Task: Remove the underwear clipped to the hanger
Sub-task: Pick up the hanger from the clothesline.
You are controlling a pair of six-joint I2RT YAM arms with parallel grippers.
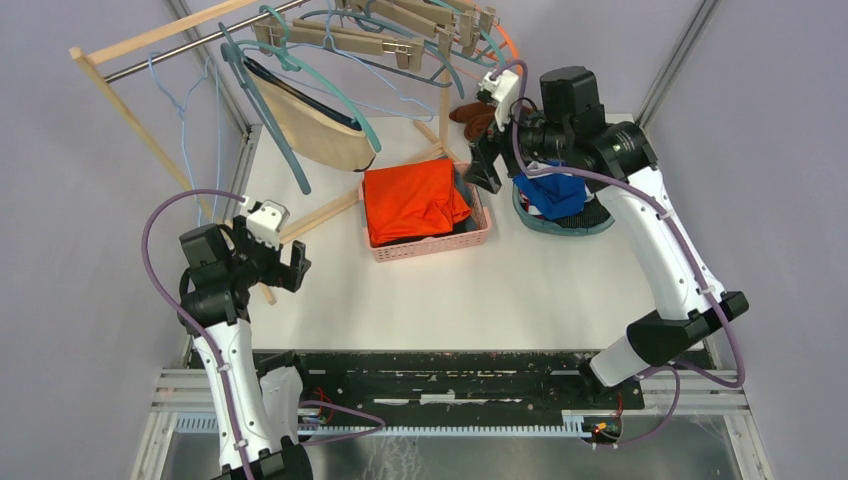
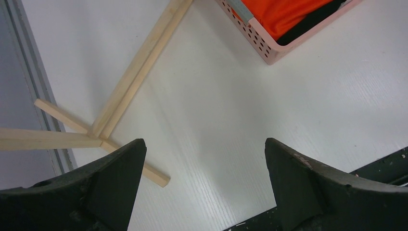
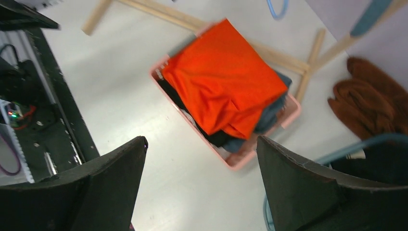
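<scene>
Near the basket [image 1: 430, 248] rim, left end effector [image 1: 288, 266] and right end effector [image 1: 487, 170] gape empty.

Bare counter [image 1: 520, 300] in front of basket [image 1: 430, 247] open; rack legs [image 1: 320, 213], hangers [image 1: 345, 40], hung underwear [image 1: 320, 130] crowd far left.

Robot lab test cell, white table [image 1: 560, 285] walled by grey panels [image 1: 775, 120] on aluminium framing [image 1: 678, 60], black mounting plate [image 1: 430, 375] along the bottom, wooden clothes rack [image 1: 130, 120] upper left.

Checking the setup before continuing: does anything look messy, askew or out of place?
Yes. The orange garment bulges over the pink basket rim, and the hangers on the rail hang bunched and tilted, one carrying beige underwear.
</scene>
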